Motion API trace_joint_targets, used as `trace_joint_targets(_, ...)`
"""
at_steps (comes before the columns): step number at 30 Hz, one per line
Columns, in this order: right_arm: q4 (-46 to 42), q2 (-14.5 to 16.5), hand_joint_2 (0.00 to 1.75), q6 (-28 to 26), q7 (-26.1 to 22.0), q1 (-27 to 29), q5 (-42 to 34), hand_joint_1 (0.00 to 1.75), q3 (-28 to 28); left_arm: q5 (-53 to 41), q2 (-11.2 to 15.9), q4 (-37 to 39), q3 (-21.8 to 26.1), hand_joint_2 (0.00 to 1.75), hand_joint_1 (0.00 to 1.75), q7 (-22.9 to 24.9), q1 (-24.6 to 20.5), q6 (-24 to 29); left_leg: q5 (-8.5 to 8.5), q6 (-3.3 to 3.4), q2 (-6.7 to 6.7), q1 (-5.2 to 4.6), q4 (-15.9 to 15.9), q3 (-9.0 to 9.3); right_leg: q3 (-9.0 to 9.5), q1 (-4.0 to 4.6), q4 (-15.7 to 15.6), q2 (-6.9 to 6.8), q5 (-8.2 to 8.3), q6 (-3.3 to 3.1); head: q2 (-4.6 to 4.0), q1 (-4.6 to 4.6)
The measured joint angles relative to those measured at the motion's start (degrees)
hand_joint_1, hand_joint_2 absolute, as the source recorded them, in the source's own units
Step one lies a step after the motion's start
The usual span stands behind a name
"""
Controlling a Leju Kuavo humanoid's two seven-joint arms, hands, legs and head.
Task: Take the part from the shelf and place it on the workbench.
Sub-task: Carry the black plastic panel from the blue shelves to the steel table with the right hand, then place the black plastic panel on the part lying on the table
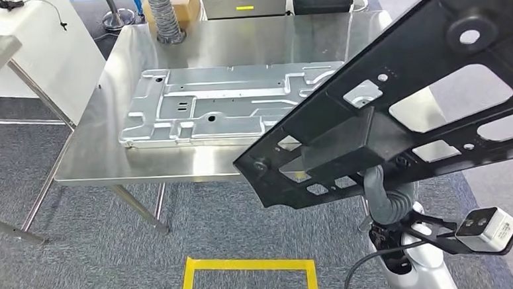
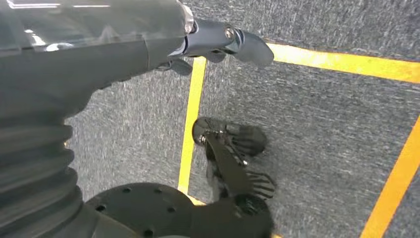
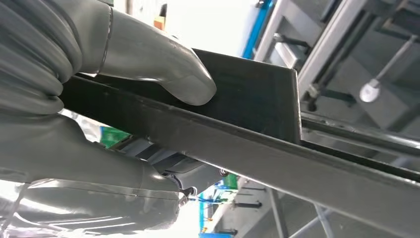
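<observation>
While the right hand [image 3: 114,124] holds the big black part [image 1: 397,104] up at the right of the frame, its low corner could bump the silver plate [image 1: 218,103] on the workbench [image 1: 109,162]. Left hand [image 2: 218,42] hangs empty, fingers loosely apart.

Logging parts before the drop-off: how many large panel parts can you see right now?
2. A silver stamped metal panel lies flat on the steel workbench. A black perforated panel is held up over the bench's right end by the right robot hand. The black panel may hide others.
</observation>
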Motion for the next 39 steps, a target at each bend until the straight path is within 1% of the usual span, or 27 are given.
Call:
trace_joint_targets(2,-0.02,0.14,1.75,0.28,-0.13,-0.02,-0.55,1.75,-0.16,0.00,0.01,0.00,0.00,1.75,0.00,0.01,0.11,0.01,-3.14,-0.35,0.16,0.20,4.92,-4.16,1.01,0.01,-0.03,0.21,-0.95,-0.05,0.00,-0.02)
trace_joint_targets(3,-0.02,0.19,1.75,0.42,-0.21,-0.01,-0.83,1.75,-0.27,0.00,0.01,0.00,0.00,1.75,0.00,0.01,0.18,0.01,-3.71,-0.38,0.20,0.23,5.19,-5.26,1.64,0.01,-0.03,0.39,-1.47,-0.03,0.00,-0.02)
trace_joint_targets(4,-0.03,0.23,1.75,0.55,-0.29,0.00,-1.06,1.75,-0.36,0.00,0.01,0.00,0.00,1.75,0.00,0.01,0.25,0.01,-2.94,-0.31,0.20,0.24,3.62,-5.42,2.36,0.02,-0.03,0.57,-2.00,0.02,0.00,-0.03)
trace_joint_targets(5,-0.03,0.27,1.75,0.70,-0.37,0.01,-1.23,1.75,-0.43,0.00,0.02,0.00,0.00,1.75,0.00,0.01,0.30,0.01,-0.78,-0.12,0.16,0.22,0.51,-4.80,3.16,0.03,-0.04,0.76,-2.57,0.09,0.00,-0.03)
trace_joint_targets(7,-0.02,0.33,1.75,0.94,-0.62,0.10,-1.38,1.75,-0.52,0.00,0.07,0.00,0.00,1.75,0.00,0.01,0.43,0.01,5.08,0.54,-0.25,0.04,-6.85,-2.93,4.50,0.10,-0.06,1.17,-3.71,0.39,0.00,-0.02)
trace_joint_targets(8,-0.04,0.36,1.75,1.02,-0.80,0.19,-1.39,1.75,-0.55,0.00,0.09,0.00,0.00,1.75,0.00,0.01,0.48,0.02,6.99,0.86,-0.44,-0.11,-9.25,-2.22,4.89,0.14,-0.12,1.40,-4.24,0.68,0.00,-0.01)
trace_joint_targets(9,-0.09,0.40,1.75,1.05,-0.97,0.32,-1.37,1.75,-0.59,-0.01,0.11,0.00,0.00,1.75,0.00,0.01,0.53,0.03,7.96,1.19,-0.58,-0.25,-10.61,-1.83,5.21,0.17,-0.08,1.62,-4.54,1.01,0.00,-0.03)
trace_joint_targets(12,-0.34,0.44,1.75,1.07,-1.31,0.63,-1.28,1.75,-0.78,-0.02,0.09,0.00,0.00,1.75,0.00,0.01,0.45,0.04,7.70,2.12,-0.30,-0.22,-11.61,-0.51,5.52,0.21,0.98,1.62,-4.63,1.94,0.01,-0.04)
trace_joint_targets(14,-0.48,0.45,1.75,1.04,-1.39,0.61,-1.17,1.75,-0.91,-0.01,0.09,0.00,0.00,1.75,0.00,0.01,0.32,0.03,7.20,2.72,-0.04,-0.05,-11.94,0.62,3.26,0.13,5.54,0.94,-5.87,2.42,0.01,0.16)
trace_joint_targets(16,-0.50,0.47,1.75,0.81,-1.36,0.66,-0.93,1.75,-1.04,-0.01,0.11,0.00,0.00,1.75,0.00,0.01,0.25,0.03,6.38,3.03,0.12,-0.09,-11.98,1.32,-1.50,-0.02,12.86,0.44,-8.90,2.93,0.01,0.35)
trace_joint_targets(17,-0.50,0.48,1.75,0.47,-1.28,0.74,-0.81,1.75,-1.20,0.00,0.11,0.00,0.00,1.75,0.00,0.01,0.25,0.03,5.93,3.01,0.15,-0.11,-11.96,1.71,-3.72,-0.11,15.54,0.38,-10.20,3.12,0.01,0.33)
trace_joint_targets(18,-0.49,0.48,1.75,-0.10,-1.12,0.79,-0.80,1.75,-1.48,0.00,0.11,0.00,0.00,1.75,0.00,0.01,0.28,0.03,5.45,2.99,0.15,-0.13,-11.93,2.23,-5.21,-0.18,16.63,0.35,-10.60,3.23,0.01,0.34)
trace_joint_targets(19,-0.50,0.48,1.75,-0.89,-0.87,0.77,-0.94,1.75,-1.89,0.00,0.11,0.00,0.00,1.75,0.00,0.01,0.31,0.03,4.90,2.94,0.14,-0.13,-11.90,2.92,-5.67,-0.23,15.62,0.29,-9.64,3.22,0.01,0.35)
trace_joint_targets(20,-0.50,0.48,1.75,-1.87,-0.53,0.67,-1.16,1.75,-2.44,0.00,0.11,0.00,0.00,1.75,0.00,0.01,0.34,0.03,4.33,2.87,0.14,-0.14,-11.89,3.73,-5.25,-0.26,12.77,0.21,-7.43,3.09,0.00,0.36)
trace_joint_targets(22,-0.42,0.48,1.75,-4.33,0.59,0.10,-1.16,1.75,-4.05,0.00,0.11,0.00,0.00,1.75,0.00,0.01,0.34,0.02,3.18,2.55,0.09,-0.19,-11.79,5.09,-3.45,-0.12,5.13,-0.14,-1.67,2.58,0.00,0.32)
trace_joint_targets(24,-0.08,0.48,1.75,-8.14,2.56,-1.24,1.21,1.75,-6.20,0.02,0.13,0.00,0.01,1.75,0.00,0.04,0.28,0.02,2.37,1.94,0.12,-0.30,-11.64,5.63,-2.74,0.16,1.42,-0.25,1.18,1.94,0.00,0.28)
trace_joint_targets(26,0.84,0.40,1.75,-14.53,5.24,-3.32,7.63,1.75,-8.71,0.08,0.21,-0.01,0.02,1.75,0.00,0.06,0.19,0.07,2.06,1.27,0.21,-0.43,-11.50,5.88,-2.69,0.18,1.16,0.02,1.29,1.29,0.01,0.30)
trace_joint_targets(28,2.66,0.27,1.75,-24.43,9.10,-6.11,20.15,1.75,-10.91,0.16,0.33,-0.01,0.02,1.75,0.00,-0.02,0.12,0.09,1.38,0.68,0.25,-0.42,-9.86,5.38,-2.02,-0.08,0.69,0.15,1.28,0.68,0.01,0.20)
trace_joint_targets(29,4.04,0.18,1.75,-29.91,11.91,-7.73,28.73,1.75,-11.52,0.17,0.39,-0.01,0.01,1.75,0.00,-0.11,0.06,0.10,0.43,0.39,0.26,-0.32,-7.68,4.27,-1.64,-0.21,0.50,0.17,1.18,0.43,0.01,0.11)
trace_joint_targets(31,7.79,-0.35,1.75,-37.92,18.62,-11.37,46.09,1.75,-11.83,0.14,0.41,-0.01,0.01,1.75,0.00,-0.39,0.02,0.09,-2.39,-0.14,0.26,-0.05,-0.66,0.09,-1.28,-0.22,0.38,0.23,0.85,0.07,0.01,-0.06)
trace_joint_targets(32,10.09,-0.79,1.75,-39.55,22.04,-13.39,53.10,1.75,-11.63,0.09,0.43,-0.02,0.01,1.75,0.00,-0.53,0.05,0.06,-3.49,-0.36,0.27,0.07,2.66,-2.22,-1.19,-0.20,0.40,0.34,0.70,0.00,0.01,-0.06)
trace_joint_targets(33,12.90,-1.45,1.75,-39.48,25.35,-15.70,59.09,1.75,-11.08,0.00,0.44,-0.02,0.01,1.75,0.00,-0.69,0.08,-0.01,-3.66,-0.49,0.27,0.14,4.56,-3.93,-1.05,-0.18,0.41,0.48,0.54,-0.03,0.01,-0.08)
trace_joint_targets(34,16.08,-2.12,1.75,-38.45,28.45,-18.31,64.20,1.75,-10.21,-0.09,0.45,-0.02,0.01,1.75,0.00,-0.85,0.10,-0.13,-2.58,-0.53,0.27,0.17,4.41,-4.66,-0.83,-0.16,0.42,0.65,0.38,-0.02,0.00,-0.09)
trace_joint_targets(35,19.83,-2.76,1.75,-36.99,31.10,-21.14,69.19,1.75,-8.96,-0.22,0.49,-0.02,0.01,1.75,0.00,-1.07,0.05,-0.32,-0.28,-0.44,0.27,0.18,2.00,-4.29,-0.52,-0.14,0.42,0.80,0.19,0.04,0.00,-0.10)
trace_joint_targets(36,23.99,-3.31,1.75,-35.39,33.20,-24.11,74.02,1.75,-7.41,-0.37,0.55,-0.02,-0.01,1.75,0.00,-1.31,-0.03,-0.53,2.75,-0.21,0.30,0.15,-1.98,-3.14,-0.18,-0.10,0.42,0.91,-0.01,0.13,0.00,-0.08)
trace_joint_targets(37,28.35,-3.59,1.75,-34.00,34.49,-27.29,78.06,1.75,-5.68,-0.50,0.66,-0.02,-0.02,1.75,0.00,-1.55,-0.14,-0.74,4.96,0.12,0.35,0.08,-5.84,-1.95,0.09,-0.05,0.43,0.99,-0.16,0.25,0.00,-0.04)
trace_joint_targets(39,37.16,-3.60,1.75,-31.84,35.76,-33.46,84.53,1.75,-1.85,-0.75,0.90,-0.02,-0.06,1.75,0.00,-1.90,-0.37,-1.01,7.00,0.85,0.43,-0.23,-10.77,-0.57,0.10,0.02,0.45,1.09,-0.32,0.68,0.00,-0.04)
